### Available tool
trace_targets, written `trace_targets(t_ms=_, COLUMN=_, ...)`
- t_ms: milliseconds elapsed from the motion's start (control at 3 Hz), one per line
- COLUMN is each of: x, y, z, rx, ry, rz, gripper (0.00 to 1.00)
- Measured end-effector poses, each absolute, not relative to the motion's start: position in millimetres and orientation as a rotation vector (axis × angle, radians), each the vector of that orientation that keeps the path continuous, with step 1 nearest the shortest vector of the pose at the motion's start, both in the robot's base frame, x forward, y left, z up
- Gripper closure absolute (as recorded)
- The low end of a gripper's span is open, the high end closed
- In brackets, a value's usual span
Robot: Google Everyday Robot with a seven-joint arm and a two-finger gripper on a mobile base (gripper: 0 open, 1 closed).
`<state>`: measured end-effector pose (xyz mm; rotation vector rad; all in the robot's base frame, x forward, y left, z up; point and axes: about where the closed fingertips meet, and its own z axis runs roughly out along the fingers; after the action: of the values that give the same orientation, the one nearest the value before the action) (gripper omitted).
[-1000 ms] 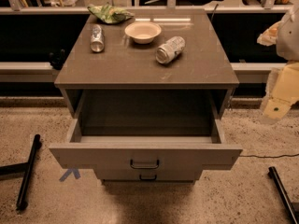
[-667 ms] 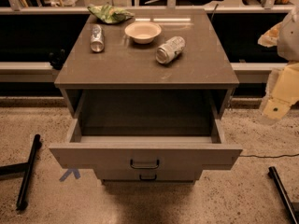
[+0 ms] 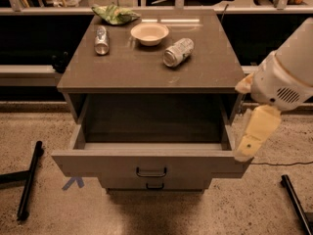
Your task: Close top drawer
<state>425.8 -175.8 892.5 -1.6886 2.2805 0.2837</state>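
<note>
Cabinet (image 3: 146,70) of grey-brown wood stands mid-view on a speckled floor. Its top drawer (image 3: 112,164) is pulled far out of the cabinet's front towards the camera, with the inside open to view and a small dark bar handle (image 3: 151,172) at the centre of its flat front. Below it, a second handle (image 3: 154,185) shows on a lower drawer front.

On the cabinet's top sit a pale bowl (image 3: 149,33) near the back, a can (image 3: 178,52) lying on its side just right of the bowl, another can (image 3: 101,39) on the left, and a green bag (image 3: 115,13) at the back left corner.

The gripper (image 3: 243,153) hangs at the cabinet's right side, its cream tip by the drawer's right front corner. Whether it touches the corner cannot be told, but it is released, not clenched.
</note>
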Motion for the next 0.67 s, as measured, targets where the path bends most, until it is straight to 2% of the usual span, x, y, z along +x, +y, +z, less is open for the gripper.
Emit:
trace_targets(t_ms=333, x=419.9, y=-152.7, z=838.0, rx=-1.693, ry=2.339, rz=0.450, gripper=0.00)
trace_targets(t_ms=667, x=411.2, y=-140.6, z=794.9, rx=-1.673, ry=2.397, rz=0.566, gripper=0.18)
